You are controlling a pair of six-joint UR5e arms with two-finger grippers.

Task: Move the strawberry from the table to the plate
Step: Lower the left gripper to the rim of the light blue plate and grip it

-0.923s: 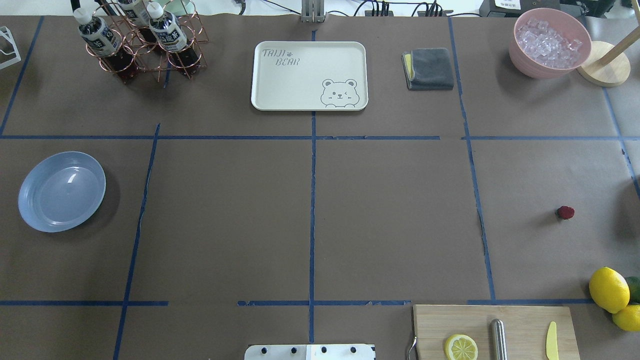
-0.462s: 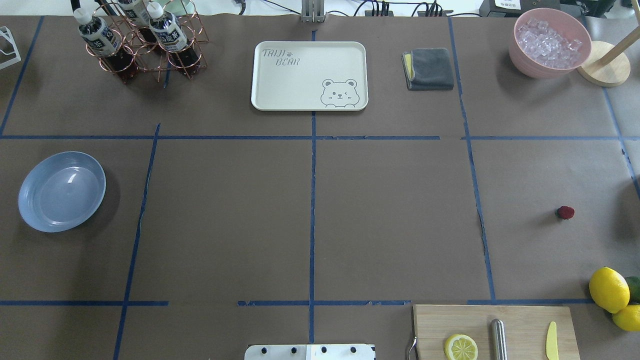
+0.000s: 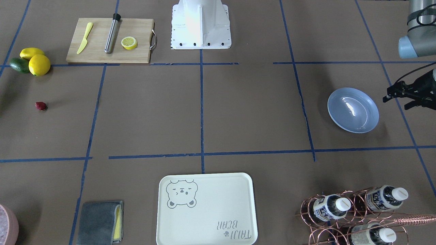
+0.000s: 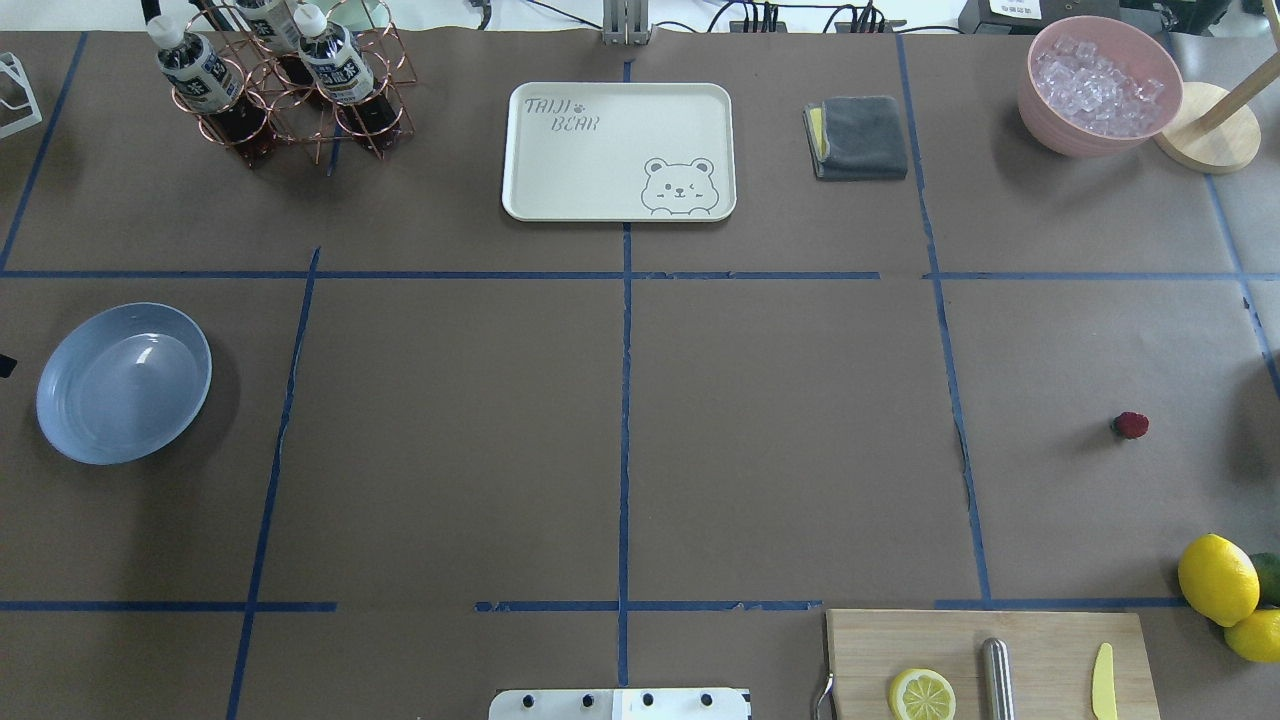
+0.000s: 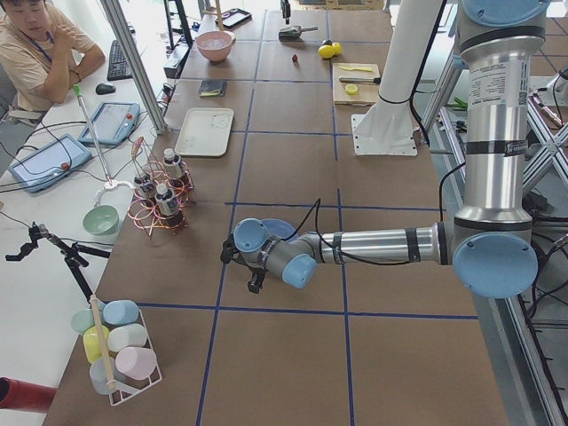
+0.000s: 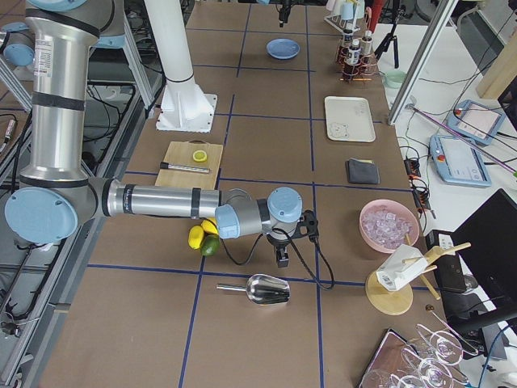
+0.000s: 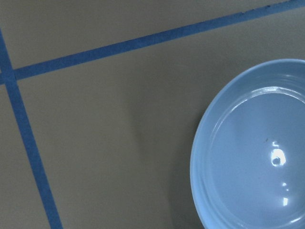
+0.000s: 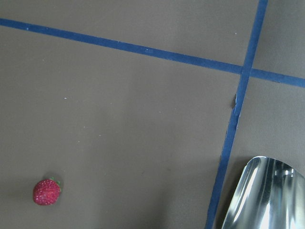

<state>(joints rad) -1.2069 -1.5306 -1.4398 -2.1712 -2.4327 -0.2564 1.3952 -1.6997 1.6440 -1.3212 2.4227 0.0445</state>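
The strawberry (image 4: 1131,425) (image 3: 41,106) is a tiny dark-red berry lying on the brown table (image 4: 780,440) at the far right, alone; it also shows low left in the right wrist view (image 8: 46,192). At the far left rests the light-blue plate (image 4: 123,383) (image 3: 353,110) (image 7: 252,148), with nothing in it. My left gripper (image 3: 391,99) hovers just outside the plate's outer rim with its fingers apart, holding nothing. Only the exterior left and right views show my right gripper (image 6: 280,257), low beside the lemons, and I cannot tell its state.
A cutting board (image 4: 990,660) with a lemon slice, a metal rod and a yellow knife sits front right, lemons (image 4: 1217,578) and an avocado beside it. A metal scoop (image 8: 267,191) lies near the right gripper. Cream tray (image 4: 618,150), grey cloth (image 4: 858,137), ice bowl (image 4: 1098,85) and bottle rack (image 4: 285,85) line the back.
A black bit of my left gripper has come into the overhead view's left edge beside the plate. Strawberry and plate have not moved.
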